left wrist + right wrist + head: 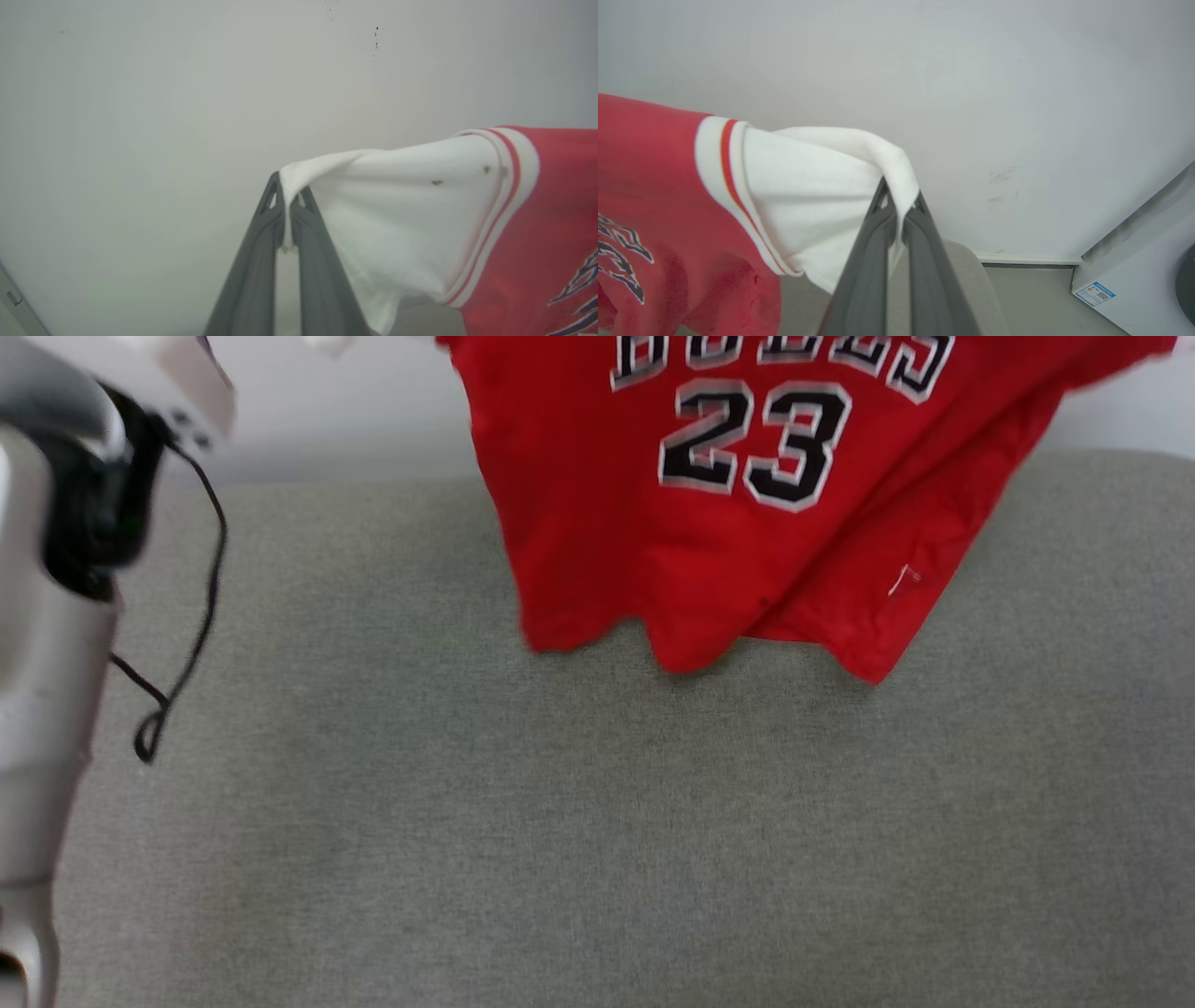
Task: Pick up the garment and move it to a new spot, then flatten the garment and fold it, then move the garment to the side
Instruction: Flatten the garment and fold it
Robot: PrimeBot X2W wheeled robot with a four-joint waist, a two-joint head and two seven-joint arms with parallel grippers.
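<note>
The garment (747, 523), a red jersey with black-and-white lettering and the number 23, hangs in the air over the grey cushion (560, 821); its lower hem just reaches the cushion's far part. In the left wrist view my left gripper (288, 186) is shut on the edge of one white sleeve (402, 210). The right wrist view has my right gripper (899, 198) shut on the other white sleeve (817, 200). Both sleeves are pulled taut away from the red body (649, 196), so the garment hangs spread between the two grippers. The collar is hidden.
My pale left forearm (47, 644) with a loose black cable (201, 616) rises at the head view's left edge. A plain white wall (187, 93) stands behind. A white appliance (1139, 275) sits on the floor beyond the cushion's right end (971, 275).
</note>
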